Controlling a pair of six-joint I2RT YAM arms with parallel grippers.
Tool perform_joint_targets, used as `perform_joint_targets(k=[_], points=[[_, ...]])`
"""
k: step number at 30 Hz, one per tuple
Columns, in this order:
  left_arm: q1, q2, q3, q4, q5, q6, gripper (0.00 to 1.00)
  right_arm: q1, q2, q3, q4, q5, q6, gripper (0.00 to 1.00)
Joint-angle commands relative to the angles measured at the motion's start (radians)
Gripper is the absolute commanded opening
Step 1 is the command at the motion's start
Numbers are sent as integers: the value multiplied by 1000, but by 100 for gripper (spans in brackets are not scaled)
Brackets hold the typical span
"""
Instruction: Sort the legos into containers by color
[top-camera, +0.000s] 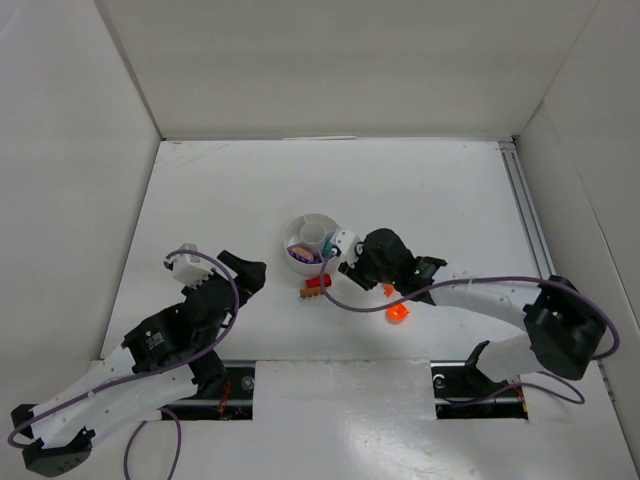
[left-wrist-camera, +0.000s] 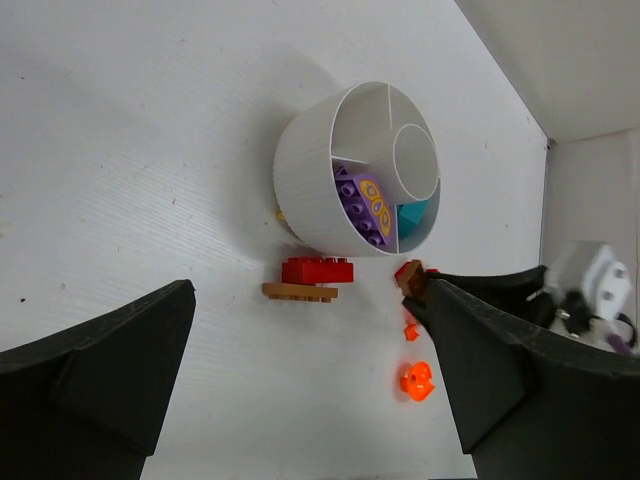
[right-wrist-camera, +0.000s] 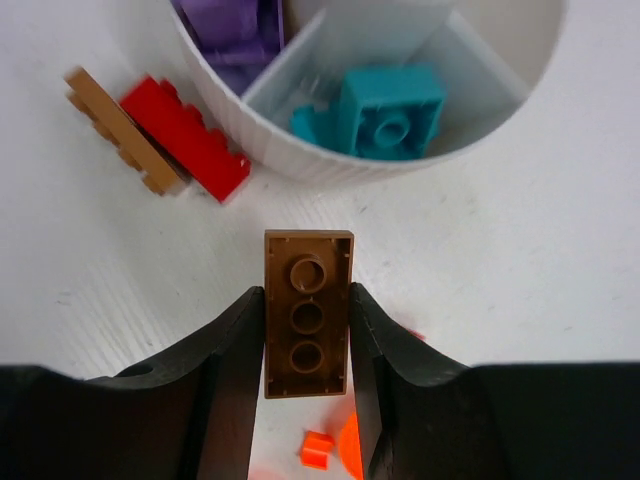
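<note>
Currently right gripper (right-wrist-camera: 307, 293) has its two black fingers pressed on the long sides of a brown plate (right-wrist-camera: 307, 258), pinching it. The plate is thin, two studs wide and four long, underside showing, smooth glossy plastic. It's lifted off the table.

Just ahead of it is the dish (right-wrist-camera: 330, 168): round, white, finely ribbed outer wall, thin dividers. One wedge holds a teal brick (right-wrist-camera: 395, 115). The neighbouring wedge holds purple bricks (right-wrist-camera: 235, 30); one carries a print of orange ovals, no letters legible.

On the table just outside the dish wall, a red brick (right-wrist-camera: 185, 135) and a second brown plate (right-wrist-camera: 120, 130) lie side by side, touching. Translucent orange pieces (right-wrist-camera: 318, 448) sit behind the right fingertips, near the gripper.

Left gripper (top-camera: 250, 272) is spread wide with nothing between the fingers, near the dish's left side.

Room: matte white table (top-camera: 220, 200) runs plain to the left of and beyond the dish, bounded by white walls (top-camera: 330, 60). A metal rail (top-camera: 525, 200) lines the right edge.
</note>
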Motion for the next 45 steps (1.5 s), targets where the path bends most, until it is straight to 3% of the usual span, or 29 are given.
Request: perform_joint_targets(k=[1, 7, 10, 16, 20, 37, 45], points=[[-2, -19, -8, -5, -28, -9, 100, 4, -129, 2, 79, -62, -114, 31], [-2, -28, -43, 68, -9, 28, 100, -5, -203, 42, 225, -132, -244, 31], [-2, -28, -75, 153, 25, 75, 100, -14, -160, 98, 282, -186, -281, 31], [-2, -3, -52, 116, 13, 75, 100, -25, -22, 180, 481, -310, -315, 31], [-2, -3, -52, 116, 13, 75, 100, -65, 56, 201, 617, -413, -250, 31], [-2, 58, -61, 116, -5, 22, 100, -113, 264, 247, 693, -507, -191, 32], [-2, 95, -51, 107, -5, 8, 100, -113, 284, 237, 693, -498, -191, 40]])
